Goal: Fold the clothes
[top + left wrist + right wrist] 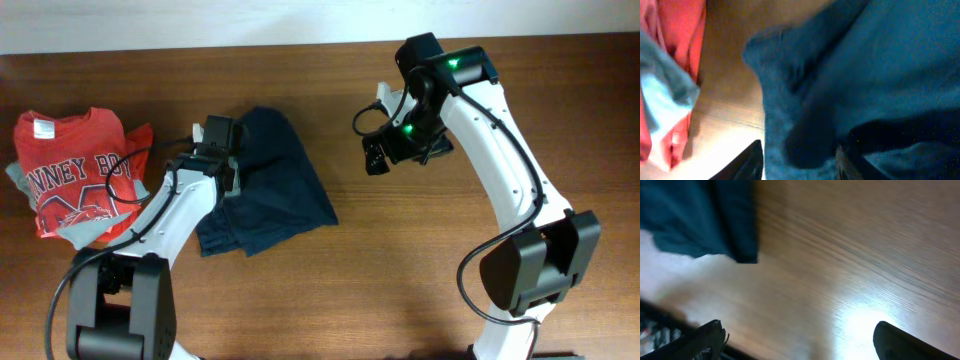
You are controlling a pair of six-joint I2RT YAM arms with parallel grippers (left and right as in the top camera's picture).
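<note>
The clothes (275,190), a dark navy garment, lie rumpled on the wooden table left of centre. My left gripper (230,182) sits at their left edge. In the left wrist view its fingers (800,160) are partly open, with the navy fabric (880,75) just beyond them. My right gripper (376,158) hovers over bare wood to the right of the clothes, apart from them. In the right wrist view its fingers (800,340) are wide open and empty, with a corner of the navy fabric (700,215) at the upper left.
A red T-shirt with white lettering (75,180) lies at the far left over a grey garment (85,232). Both show in the left wrist view, the red shirt (685,30) and the grey one (665,95), close to the clothes.
</note>
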